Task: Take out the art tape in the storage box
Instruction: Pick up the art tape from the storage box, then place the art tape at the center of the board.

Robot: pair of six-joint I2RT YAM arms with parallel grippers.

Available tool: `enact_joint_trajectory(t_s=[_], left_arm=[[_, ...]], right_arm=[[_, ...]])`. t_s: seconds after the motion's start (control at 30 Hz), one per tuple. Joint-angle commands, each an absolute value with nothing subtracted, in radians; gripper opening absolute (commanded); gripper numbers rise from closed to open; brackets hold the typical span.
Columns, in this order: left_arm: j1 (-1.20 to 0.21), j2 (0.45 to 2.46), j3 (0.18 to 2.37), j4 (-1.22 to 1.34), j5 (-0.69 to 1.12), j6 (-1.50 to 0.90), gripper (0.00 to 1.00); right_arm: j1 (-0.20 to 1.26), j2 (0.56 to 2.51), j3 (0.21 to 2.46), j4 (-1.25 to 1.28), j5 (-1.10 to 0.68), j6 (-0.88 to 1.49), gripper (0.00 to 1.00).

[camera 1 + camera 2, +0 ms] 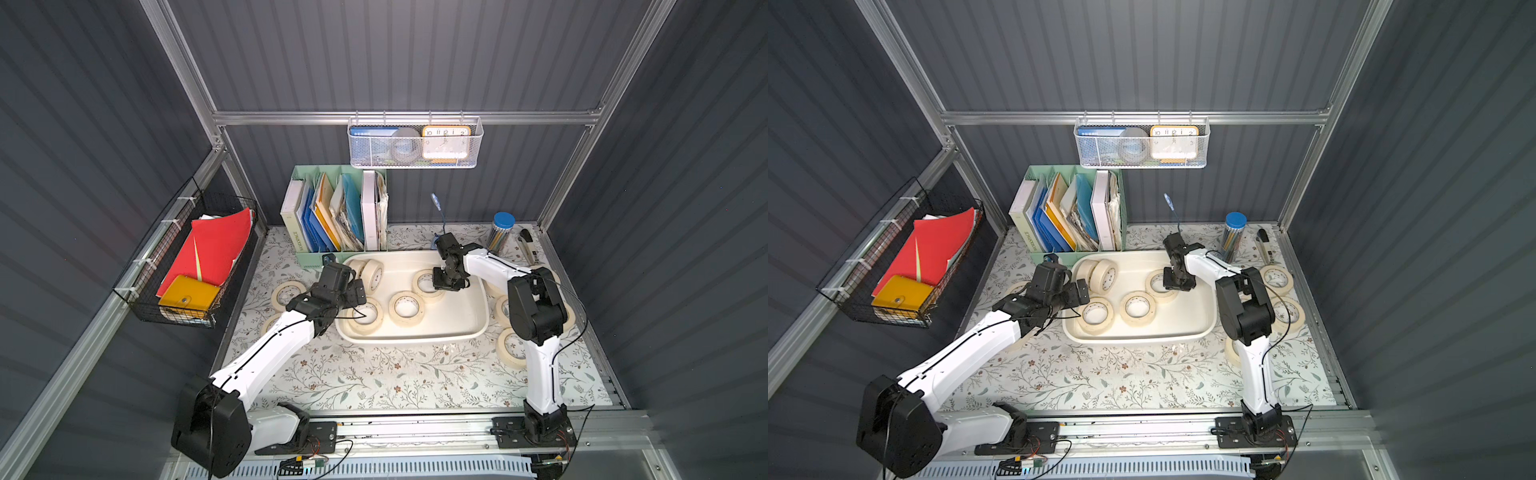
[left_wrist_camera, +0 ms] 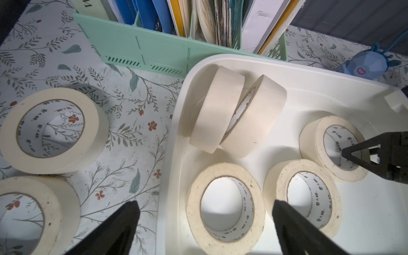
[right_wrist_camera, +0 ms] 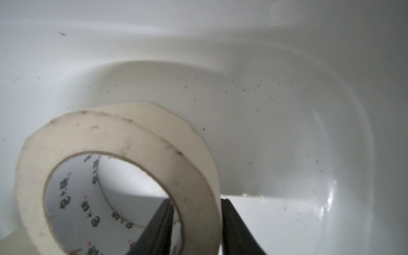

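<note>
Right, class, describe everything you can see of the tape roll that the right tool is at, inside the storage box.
The art tape roll is a cream ring of matte, paper-like tape, its face lightly smudged, wound on a white cardboard core with small dark print. It sits in the off-white storage box. The right tool straddles its wall: one finger inside the core, one outside, both against it.

We read 10, 11, 12, 1, 2 on the orange clock (image 1: 446, 142) in the wire basket (image 1: 361, 158), 12 o'clock from the storage box (image 1: 415, 338). WORKSPACE runs along a pale book spine (image 1: 298, 240) in the green organiser (image 1: 309, 258), at 10 o'clock. The art tape (image 2: 326, 198) cores carry dark print we can't read.
</note>
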State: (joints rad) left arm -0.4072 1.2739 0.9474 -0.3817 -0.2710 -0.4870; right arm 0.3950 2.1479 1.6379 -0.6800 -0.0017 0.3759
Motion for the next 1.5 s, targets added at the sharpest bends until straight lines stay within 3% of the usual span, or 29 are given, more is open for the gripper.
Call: enact_joint_trajectory(t_s=[0.0,0.2,0.3,0.67,0.97,1.1,1.23,1.47], left_arm=[[-0.416,1.293,0.976,-0.400,-0.316,-0.460,1.00],[-0.436,1.305,1.006,-0.406,-0.342,-0.420,1.00],[-0.440,1.319,1.024,-0.401,-0.339,-0.399,1.00],[-0.446,1.366,1.039,-0.295,-0.291,-0.355,1.00],[-0.446,1.390,1.050,-0.252,-0.254,-0.323,1.00],[-0.446,1.358,1.036,-0.234,-0.230,-0.343,1.00],[-0.446,1.330,1.029,-0.237,-0.232,-0.343,1.00],[-0.446,1.282,1.002,-0.253,-0.242,-0.344,1.00]], right_arm=[[0.405,2.139,1.643,-0.703,0.024,0.373,0.24],[0.406,2.049,1.620,-0.736,0.071,0.370,0.12],[0.406,1.973,1.598,-0.775,0.109,0.369,0.01],[0.349,1.472,1.356,-0.994,0.383,0.462,0.00],[-0.063,1.082,0.956,-0.956,0.332,0.600,0.00],[-0.248,1.052,0.843,-0.925,0.300,0.611,0.00],[-0.426,1.046,0.765,-0.859,0.149,0.655,0.00],[-0.554,1.021,0.664,-0.720,0.157,0.706,0.00]])
